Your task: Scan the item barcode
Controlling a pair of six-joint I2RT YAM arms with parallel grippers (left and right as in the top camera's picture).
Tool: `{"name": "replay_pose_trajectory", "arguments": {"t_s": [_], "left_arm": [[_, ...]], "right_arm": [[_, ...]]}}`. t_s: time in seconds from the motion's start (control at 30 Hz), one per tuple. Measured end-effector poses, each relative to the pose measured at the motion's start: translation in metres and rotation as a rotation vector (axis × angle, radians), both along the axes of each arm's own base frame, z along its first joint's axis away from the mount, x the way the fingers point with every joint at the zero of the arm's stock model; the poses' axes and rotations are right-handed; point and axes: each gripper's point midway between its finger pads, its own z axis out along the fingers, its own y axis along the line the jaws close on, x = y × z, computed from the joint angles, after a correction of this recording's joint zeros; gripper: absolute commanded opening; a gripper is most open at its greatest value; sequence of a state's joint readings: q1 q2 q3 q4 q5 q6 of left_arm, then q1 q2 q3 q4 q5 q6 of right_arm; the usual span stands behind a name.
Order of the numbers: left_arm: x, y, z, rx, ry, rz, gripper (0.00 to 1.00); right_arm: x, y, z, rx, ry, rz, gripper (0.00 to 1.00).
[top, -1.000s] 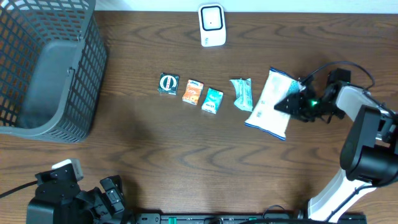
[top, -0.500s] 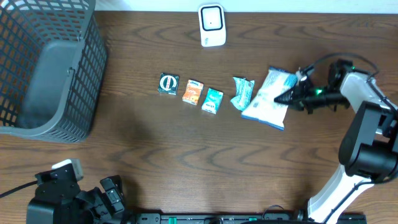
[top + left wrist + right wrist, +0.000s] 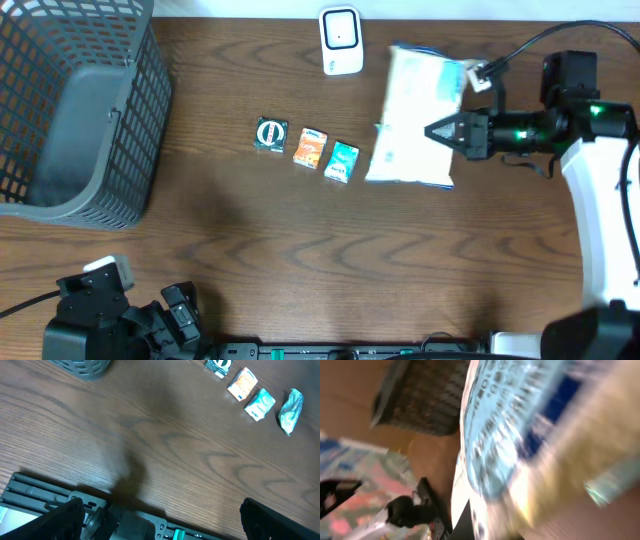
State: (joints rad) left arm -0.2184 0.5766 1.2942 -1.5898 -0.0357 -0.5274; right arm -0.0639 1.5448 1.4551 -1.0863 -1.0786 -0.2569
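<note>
A large white and blue bag (image 3: pixel 415 115) hangs lifted above the table, pinched at its right edge by my right gripper (image 3: pixel 440 132), which is shut on it. The bag's top end is close to the white scanner (image 3: pixel 341 40) at the table's far edge. In the right wrist view the bag (image 3: pixel 520 425) fills the right part of the frame, blurred, and one dark finger (image 3: pixel 465 525) presses against it. No barcode can be made out. My left gripper (image 3: pixel 160 527) rests at the near left edge, open and holding nothing.
A grey mesh basket (image 3: pixel 80 110) stands at the far left. Three small packets (image 3: pixel 270 134), (image 3: pixel 310 147), (image 3: pixel 342 161) lie in a row mid-table. A crumpled teal wrapper (image 3: pixel 290 410) lies to their right, under the lifted bag in the overhead view.
My right gripper closed on the bag, lifted it off the table and carried it left and towards the scanner. The bag now covers the teal wrapper from above. The left arm stayed still.
</note>
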Motion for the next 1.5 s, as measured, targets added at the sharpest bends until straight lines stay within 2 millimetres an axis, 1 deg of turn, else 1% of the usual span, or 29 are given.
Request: {"name": "replay_pose_trajectory", "arguments": {"t_s": [0.13, 0.2, 0.3, 0.37, 0.4, 0.47, 0.53, 0.57, 0.6, 0.63, 0.67, 0.7, 0.73, 0.83, 0.97, 1.03, 1.07, 1.13, 1.17, 1.2, 1.27, 1.33, 1.37, 1.4, 1.5], "left_arm": [[0.000, 0.000, 0.000, -0.001, 0.000, 0.000, 0.98], [0.000, 0.000, 0.000, 0.000, 0.000, 0.000, 0.98], [0.000, 0.000, 0.000, 0.000, 0.000, 0.000, 0.98], [0.000, 0.000, 0.000, -0.001, 0.000, 0.000, 0.98], [0.000, 0.000, 0.000, -0.001, 0.000, 0.000, 0.98], [0.000, 0.000, 0.000, 0.000, 0.000, 0.000, 0.98], [0.000, 0.000, 0.000, 0.000, 0.000, 0.000, 0.98], [0.000, 0.000, 0.000, 0.000, 0.000, 0.000, 0.97], [0.000, 0.000, 0.000, 0.000, 0.000, 0.000, 0.98], [0.000, 0.000, 0.000, 0.000, 0.000, 0.000, 0.98], [0.000, 0.000, 0.000, -0.001, 0.000, 0.000, 0.97], [0.000, 0.000, 0.000, 0.000, 0.000, 0.000, 0.98], [0.000, 0.000, 0.000, 0.000, 0.000, 0.000, 0.98], [0.000, 0.000, 0.000, 0.000, 0.000, 0.000, 0.98], [0.000, 0.000, 0.000, -0.001, 0.000, 0.000, 0.98], [0.000, 0.000, 0.000, -0.001, 0.000, 0.000, 0.97], [0.000, 0.000, 0.000, 0.000, 0.000, 0.000, 0.98], [0.000, 0.000, 0.000, -0.001, 0.000, 0.000, 0.98], [0.000, 0.000, 0.000, 0.000, 0.000, 0.000, 0.98], [0.000, 0.000, 0.000, 0.000, 0.000, 0.000, 0.98], [0.000, 0.000, 0.000, 0.000, 0.000, 0.000, 0.98], [0.000, 0.000, 0.000, -0.001, 0.000, 0.000, 0.98], [0.000, 0.000, 0.000, 0.000, 0.000, 0.000, 0.98], [0.000, 0.000, 0.000, 0.000, 0.000, 0.000, 0.97], [0.000, 0.000, 0.000, -0.001, 0.000, 0.000, 0.97]], "right_arm": [[-0.014, 0.027, 0.028, 0.101, -0.102, 0.117, 0.01], [-0.018, 0.036, 0.037, 0.150, -0.125, 0.158, 0.01], [-0.024, 0.044, 0.045, 0.197, -0.133, 0.198, 0.01], [-0.026, 0.047, 0.044, 0.196, -0.118, 0.201, 0.01], [-0.025, 0.047, 0.040, 0.175, -0.103, 0.190, 0.01], [-0.020, 0.045, 0.028, 0.107, -0.071, 0.150, 0.01], [-0.013, 0.039, 0.009, -0.011, -0.032, 0.087, 0.02], [-0.009, 0.035, -0.002, -0.074, -0.012, 0.053, 0.06], [-0.005, 0.029, -0.013, -0.142, 0.011, 0.014, 0.12], [-0.002, 0.024, -0.023, -0.199, 0.034, -0.019, 0.22], [0.000, 0.017, -0.034, -0.258, 0.057, -0.048, 0.40], [0.002, 0.011, -0.044, -0.316, 0.077, -0.072, 0.54], [0.004, 0.003, -0.057, -0.379, 0.105, -0.093, 0.62], [0.008, -0.016, -0.087, -0.523, 0.160, -0.121, 0.82], [0.020, -0.034, -0.115, -0.654, 0.184, -0.153, 0.96], [0.031, -0.041, -0.129, -0.699, 0.180, -0.169, 0.98], [0.037, -0.043, -0.136, -0.714, 0.180, -0.176, 0.95], [0.045, -0.047, -0.153, -0.740, 0.198, -0.175, 0.84], [0.045, -0.049, -0.164, -0.753, 0.223, -0.165, 0.81], [0.044, -0.051, -0.176, -0.768, 0.256, -0.153, 0.80], [0.033, -0.055, -0.199, -0.797, 0.349, -0.121, 0.83], [0.019, -0.058, -0.215, -0.816, 0.438, -0.090, 0.87], [0.014, -0.060, -0.220, -0.820, 0.469, -0.080, 0.88], [0.004, -0.060, -0.222, -0.824, 0.513, -0.061, 0.89], [-0.018, -0.059, -0.220, -0.816, 0.609, -0.018, 0.91]]}}
